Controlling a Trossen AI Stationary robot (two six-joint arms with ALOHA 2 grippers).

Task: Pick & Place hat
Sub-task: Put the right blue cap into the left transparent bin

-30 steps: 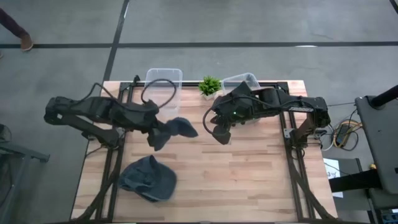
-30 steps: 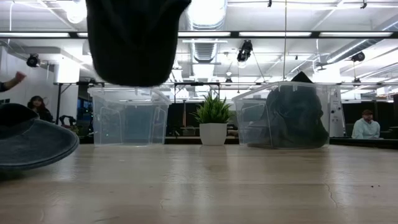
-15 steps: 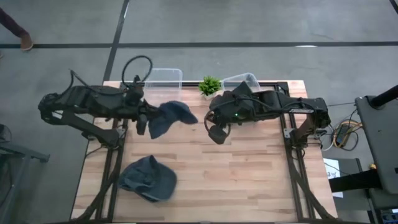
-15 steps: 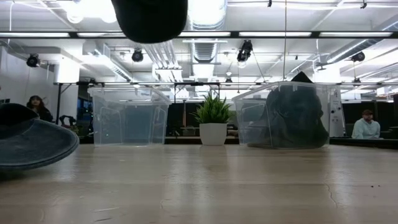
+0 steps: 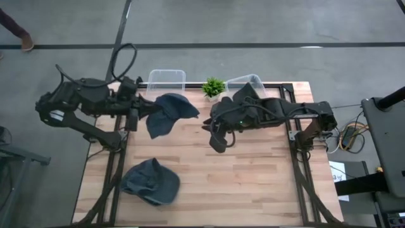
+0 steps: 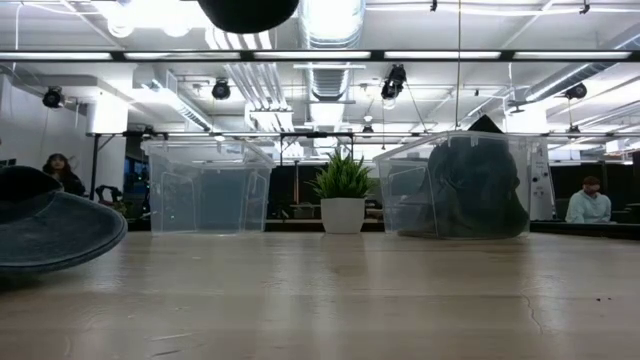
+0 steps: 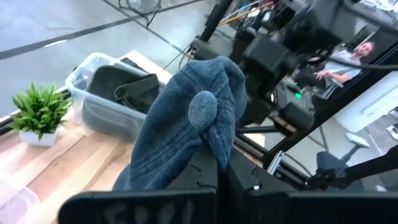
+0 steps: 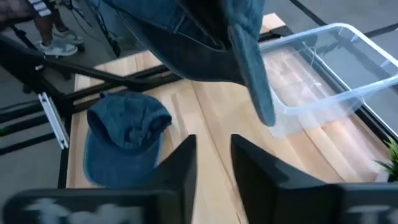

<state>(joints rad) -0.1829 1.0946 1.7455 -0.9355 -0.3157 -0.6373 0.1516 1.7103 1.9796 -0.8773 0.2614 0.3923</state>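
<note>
Left end effector (image 5: 140, 114): closed on a blue denim hat (image 5: 166, 113), holding it in the air above the bench's (image 5: 253, 183) far left part, just in front of the empty bin (image 5: 166, 79).
Held hat: hung from the closed fingers, draped and crumpled; in the left wrist view its crown and top button (image 7: 203, 107) faced the camera; in the low view only its dark underside (image 6: 248, 12) showed at the top edge, well clear of the bench top.
Right end effector (image 5: 216, 142): over the middle of the bench, near the held hat but apart from it; its two fingers (image 8: 180, 167) stood with a narrow gap between them and nothing in it.
Second hat (image 5: 150, 182): blue denim, lying on the bench at the near left corner, well apart from both arms; seen at the left edge in the low view (image 6: 50, 228).
Empty bin: clear plastic, at the far left of the bench, beside the plant.
Plant (image 5: 213, 87): small green one in a white pot, at the far edge between the two bins.
Right bin (image 6: 462, 185): clear, at the far right, with dark cloth inside; partly under the right arm in the high view.
Room: people sat beyond the bench, one at the left (image 6: 60, 172), one at the right (image 6: 589, 201).
</note>
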